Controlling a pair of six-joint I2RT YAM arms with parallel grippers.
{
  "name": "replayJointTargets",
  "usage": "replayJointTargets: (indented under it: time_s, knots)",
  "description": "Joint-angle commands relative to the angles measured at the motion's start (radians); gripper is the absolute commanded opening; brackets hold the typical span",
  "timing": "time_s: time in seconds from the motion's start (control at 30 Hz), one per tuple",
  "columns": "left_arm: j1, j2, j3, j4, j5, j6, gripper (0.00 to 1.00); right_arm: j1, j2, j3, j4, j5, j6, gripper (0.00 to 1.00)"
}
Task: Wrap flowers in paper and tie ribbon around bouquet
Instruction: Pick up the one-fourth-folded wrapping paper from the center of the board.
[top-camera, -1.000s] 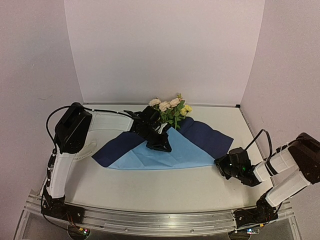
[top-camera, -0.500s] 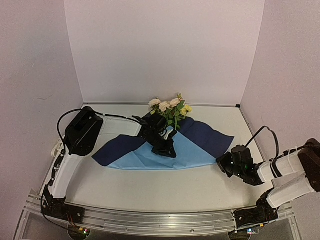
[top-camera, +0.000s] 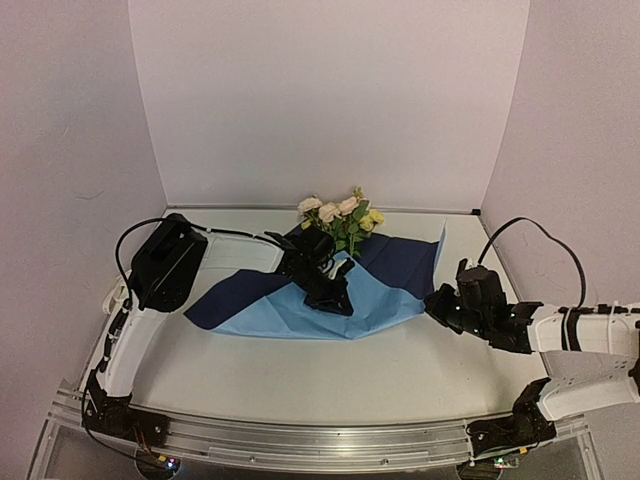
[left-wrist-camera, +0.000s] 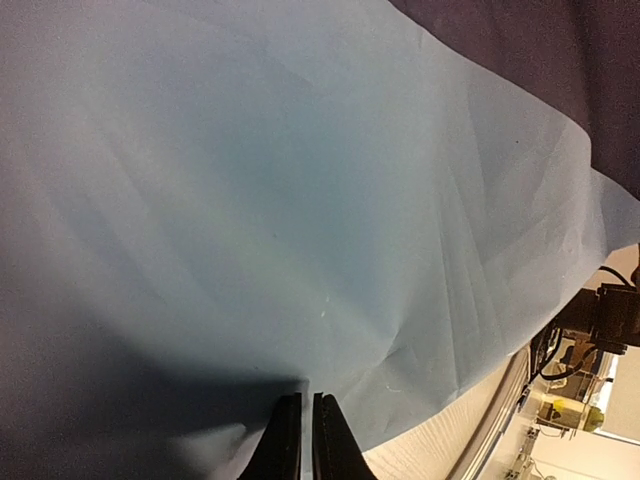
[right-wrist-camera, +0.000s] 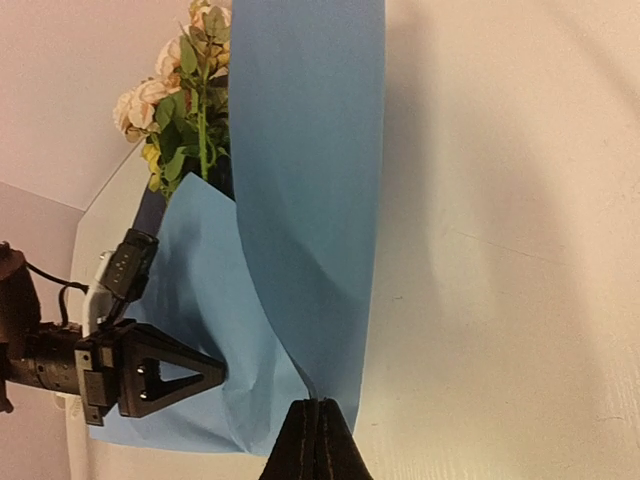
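Soft, even light fills the overhead view, tinting the walls (top-camera: 330, 100) faintly lilac, with only pale shadows. The left wrist view is dimmer, the paper (left-wrist-camera: 330, 200) sinking into shadow at lower left (the left gripper (left-wrist-camera: 305, 402) is a sharp silhouette); the right wrist view looks warmer, its table (right-wrist-camera: 500, 250) bright.

The paper (top-camera: 262, 312) lies across the middle of the table (top-camera: 330, 378), nearer its far edge. The flowers (top-camera: 341, 213) lie on its far part, blooms toward the table's back edge.
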Motion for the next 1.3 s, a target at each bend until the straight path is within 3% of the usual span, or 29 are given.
replayJointTargets:
  time_s: [0.0, 0.33, 0.63, 0.93, 1.27]
  knots:
    - [-0.018, -0.104, 0.013, 0.012, 0.058, 0.030, 0.06, 0.005, 0.005, -0.005, -0.053, 0.060, -0.016, 0.00]
    - [-0.075, -0.056, 0.037, -0.001, 0.135, 0.038, 0.05, 0.011, 0.002, 0.021, -0.096, 0.098, -0.013, 0.00]
    - [-0.092, 0.058, 0.145, -0.058, 0.106, 0.048, 0.05, 0.038, -0.015, 0.061, -0.133, 0.118, -0.041, 0.00]
    - [-0.093, 0.100, 0.147, -0.061, 0.056, 0.037, 0.05, 0.128, -0.027, 0.164, -0.199, 0.151, -0.116, 0.00]
    - [-0.083, 0.019, 0.095, -0.036, 0.060, 0.029, 0.04, 0.137, 0.088, 0.266, -0.208, -0.051, -0.219, 0.00]
